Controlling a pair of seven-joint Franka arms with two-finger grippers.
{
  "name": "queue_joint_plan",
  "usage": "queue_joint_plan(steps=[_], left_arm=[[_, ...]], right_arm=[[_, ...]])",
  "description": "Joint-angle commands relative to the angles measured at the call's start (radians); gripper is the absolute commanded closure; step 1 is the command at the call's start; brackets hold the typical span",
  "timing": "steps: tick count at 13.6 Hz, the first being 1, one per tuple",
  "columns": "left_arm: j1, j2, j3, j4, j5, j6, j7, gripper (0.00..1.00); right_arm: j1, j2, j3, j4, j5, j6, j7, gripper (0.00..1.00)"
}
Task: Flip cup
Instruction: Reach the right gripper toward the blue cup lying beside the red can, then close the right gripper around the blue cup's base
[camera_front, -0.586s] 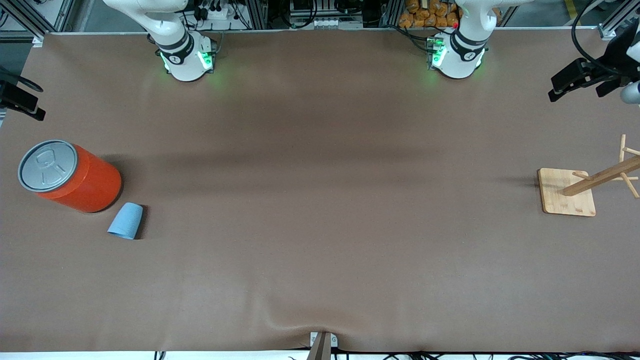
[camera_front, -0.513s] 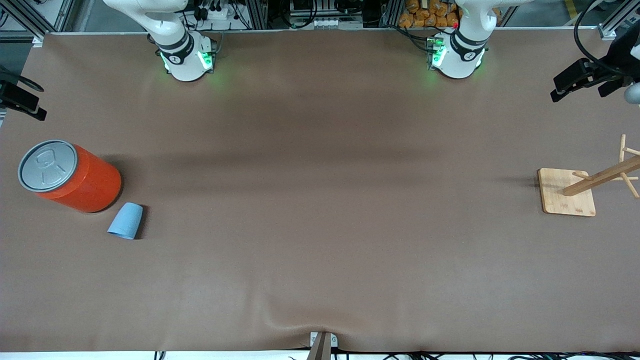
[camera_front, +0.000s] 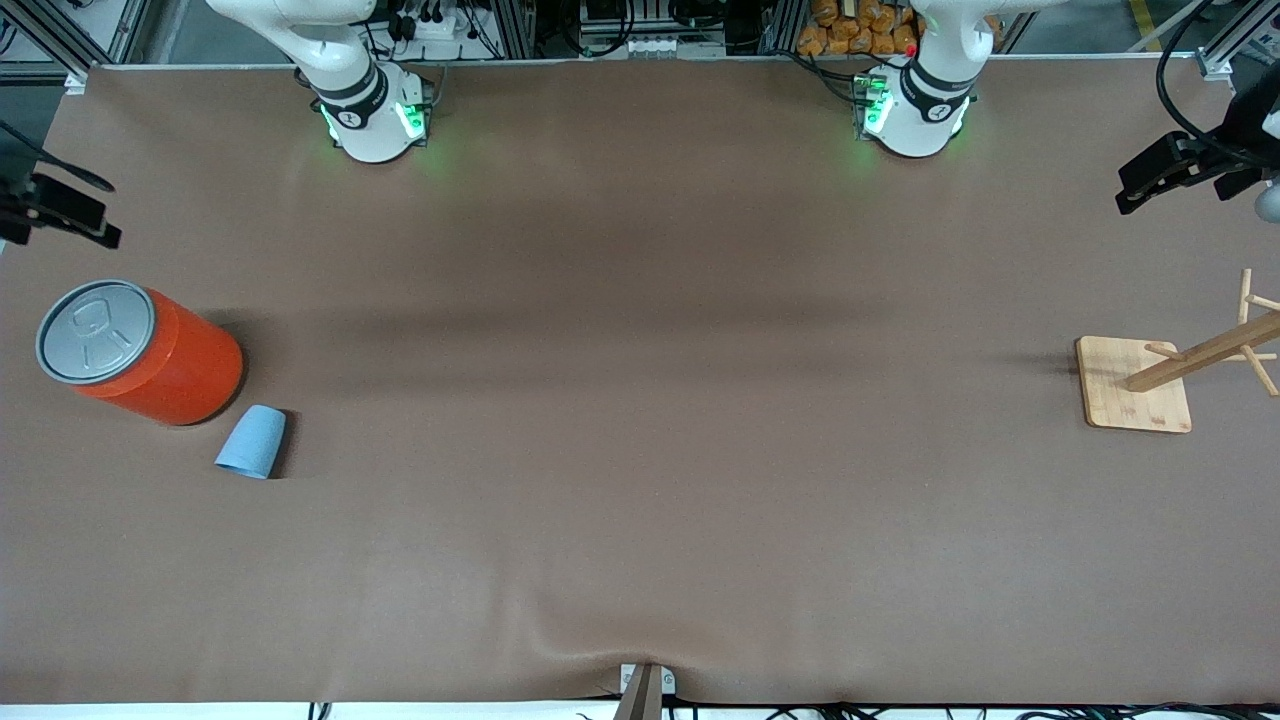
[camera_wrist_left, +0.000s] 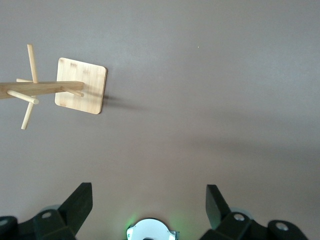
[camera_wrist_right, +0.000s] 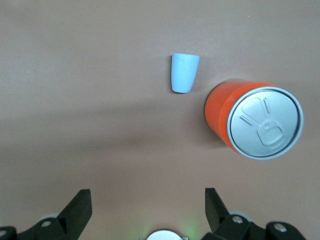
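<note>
Two end effectors hang high with fingers spread, gripping nothing: the right end effector (camera_wrist_right: 146, 210) over the worktop (camera_front: 640, 420) near the orange can (camera_front: 150, 352), having drifted inward since earlier; the left end effector (camera_wrist_left: 149, 205) has edged outward. No readable writing. The cup (camera_front: 252, 441) sits unmoved, just beside the can, nearer the front camera.
</note>
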Motion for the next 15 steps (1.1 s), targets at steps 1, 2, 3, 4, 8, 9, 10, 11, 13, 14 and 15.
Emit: queue_joint_plan(steps=[1, 2, 3, 4, 8, 9, 10, 11, 13, 14, 15], left_arm=[[0.006, 0.021, -0.007, 0.029, 0.016, 0.0, 0.022, 0.0], [-0.002, 0.026, -0.009, 0.029, 0.024, 0.024, 0.019, 0.0], [-0.002, 0.028, -0.009, 0.027, 0.021, 0.034, 0.014, 0.0], [0.003, 0.028, -0.009, 0.027, 0.021, 0.035, 0.016, 0.0], [0.006, 0.015, -0.006, 0.027, 0.018, 0.034, 0.008, 0.0], [0.007, 0.009, -0.004, 0.027, 0.018, 0.032, 0.005, 0.0], [0.014, 0.005, -0.006, 0.027, 0.018, 0.026, 0.005, 0.0], [0.018, -0.011, -0.006, 0.027, 0.018, 0.022, 0.006, 0.0], [0.02, -0.037, -0.001, 0.027, 0.018, -0.014, 0.008, 0.0], [0.02, -0.043, 0.005, 0.027, 0.018, -0.018, 0.008, 0.0], [0.02, -0.046, 0.008, 0.027, 0.018, -0.018, 0.008, 0.0]], right_arm=[[-0.028, 0.085, 0.005, -0.056, 0.003, 0.05, -0.002, 0.0], [-0.031, 0.136, 0.004, -0.048, -0.002, 0.061, -0.003, 0.0], [-0.03, 0.185, 0.004, -0.047, -0.011, 0.105, -0.003, 0.0], [-0.03, 0.233, 0.004, -0.048, -0.034, 0.184, -0.003, 0.0], [-0.051, 0.417, 0.004, -0.048, -0.048, 0.484, -0.005, 0.0], [-0.057, 0.455, 0.002, -0.048, -0.048, 0.531, -0.005, 0.0], [-0.06, 0.495, 0.002, -0.048, -0.049, 0.577, -0.032, 0.0], [-0.078, 0.53, 0.002, -0.048, -0.049, 0.61, -0.083, 0.0], [-0.106, 0.589, 0.002, -0.051, -0.04, 0.656, -0.089, 0.0], [-0.112, 0.601, 0.002, -0.059, -0.034, 0.656, -0.086, 0.0], [-0.115, 0.614, 0.002, -0.059, -0.033, 0.654, -0.085, 0.0]])
